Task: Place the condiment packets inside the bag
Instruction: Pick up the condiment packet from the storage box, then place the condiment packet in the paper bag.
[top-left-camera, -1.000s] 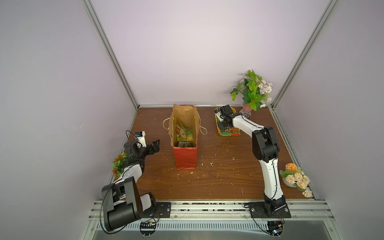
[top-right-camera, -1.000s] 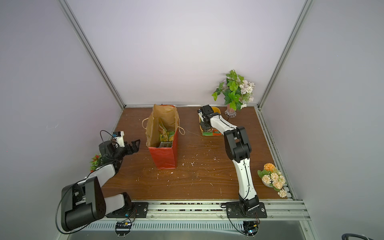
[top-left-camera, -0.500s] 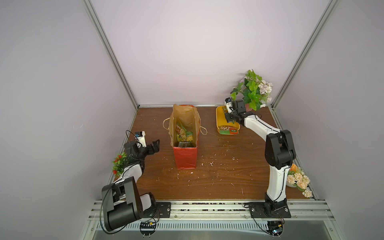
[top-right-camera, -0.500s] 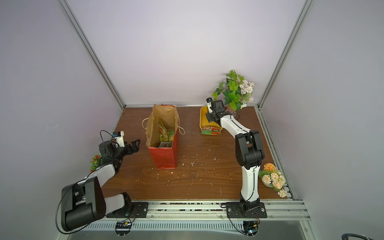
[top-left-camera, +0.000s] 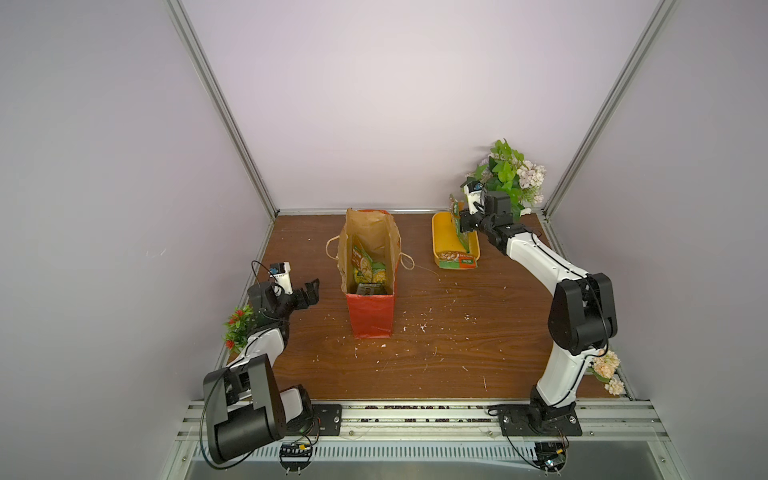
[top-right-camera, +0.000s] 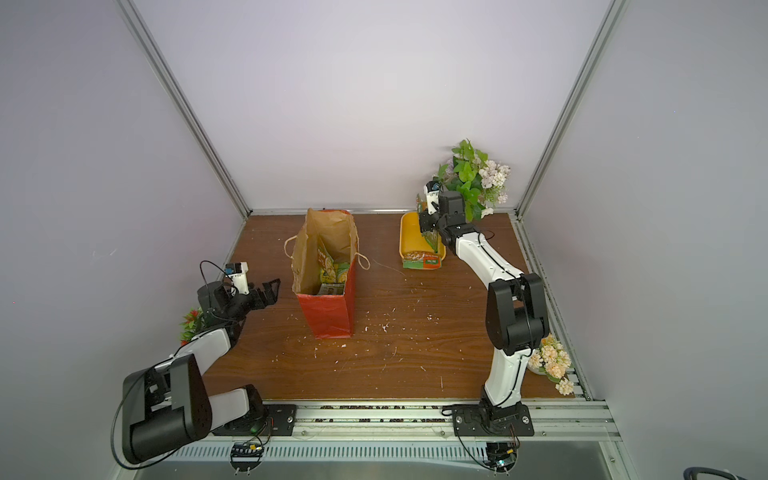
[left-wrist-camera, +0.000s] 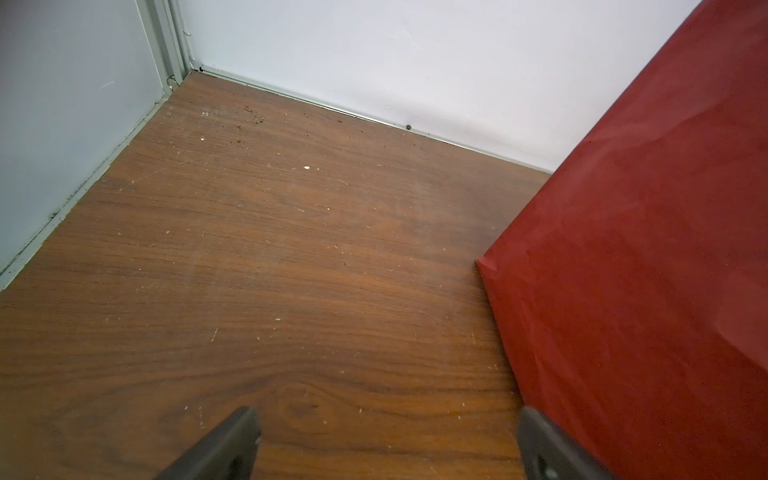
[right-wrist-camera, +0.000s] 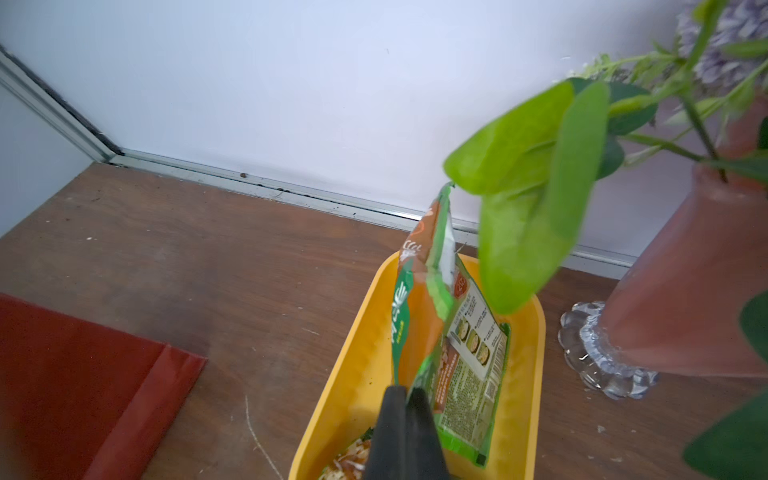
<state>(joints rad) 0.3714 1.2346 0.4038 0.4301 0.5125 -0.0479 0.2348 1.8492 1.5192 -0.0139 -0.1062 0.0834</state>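
**A:** What does the right gripper (right-wrist-camera: 409, 395) have?

**B:** Its jaws are pinched tight on one end of a green-and-orange packet (right-wrist-camera: 419, 316). That makes the sachet stand on edge above the yellow tub (right-wrist-camera: 357, 374) instead of flopping flat. I'd say an edge pinch suits foil this thin. I cannot tell whether the printed panel behind it is a second sachet.

**A:** Is anything crowding it?

**B:** The leafy plant (right-wrist-camera: 532, 199). One leaf hangs just beside the packet's top, so a carry should swing away from it.

**A:** And the bag (top-left-camera: 372, 320)?

**B:** It stands upright mid-desk (top-left-camera: 436, 353) with its mouth open upward, well apart from the tub. Several condiment packets (top-left-camera: 365, 270) sit inside, and a spare packet (top-left-camera: 456, 261) lies at the tub's near end.

**A:** The left gripper (top-left-camera: 311, 289)?

**B:** Its jaws are wide and empty, and it hovers just beside the bag's red wall. It seems placed to steady the bag if a drop nudges it.
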